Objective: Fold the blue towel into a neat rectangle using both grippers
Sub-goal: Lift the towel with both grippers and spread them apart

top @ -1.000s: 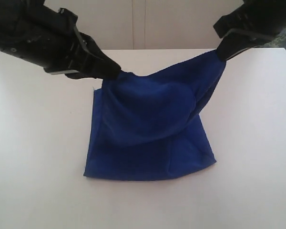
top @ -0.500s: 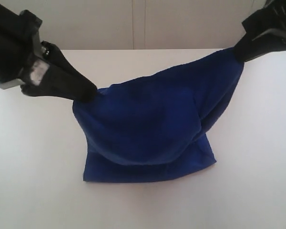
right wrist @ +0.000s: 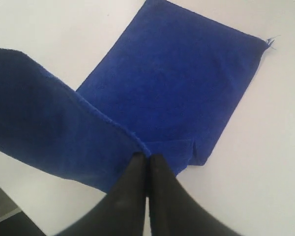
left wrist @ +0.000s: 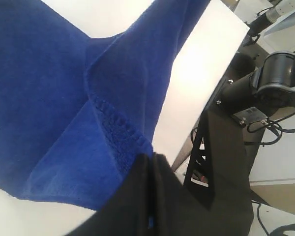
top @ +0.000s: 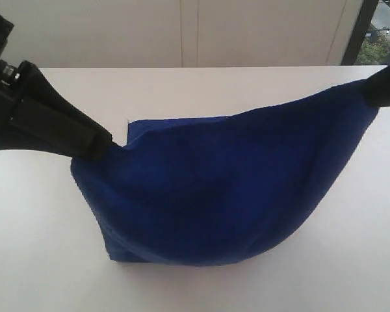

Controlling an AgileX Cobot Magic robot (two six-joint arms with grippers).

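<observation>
The blue towel (top: 227, 188) hangs in a sagging curve between my two grippers, partly lifted off the white table (top: 45, 260) and drawn toward the camera in the exterior view. My left gripper (top: 107, 146) is shut on its left corner, and the pinched hem (left wrist: 123, 132) shows in the left wrist view at the jaws (left wrist: 150, 157). My right gripper (top: 370, 91) is shut on the right corner near the frame edge. In the right wrist view the jaws (right wrist: 146, 158) pinch the towel's edge while its flat lower part (right wrist: 182, 83) lies on the table, thread tag (right wrist: 270, 42) at one corner.
The white table extends around the towel on all sides. Behind it stands a pale wall with a dark frame (top: 357, 32) at the far right. Past the table edge in the left wrist view are a black stand and arm base (left wrist: 265, 88).
Both grippers moved apart and toward the camera, the left down-left, the right out to the right edge. The towel stretched wider and its raised fold now covers most of the flat part.
</observation>
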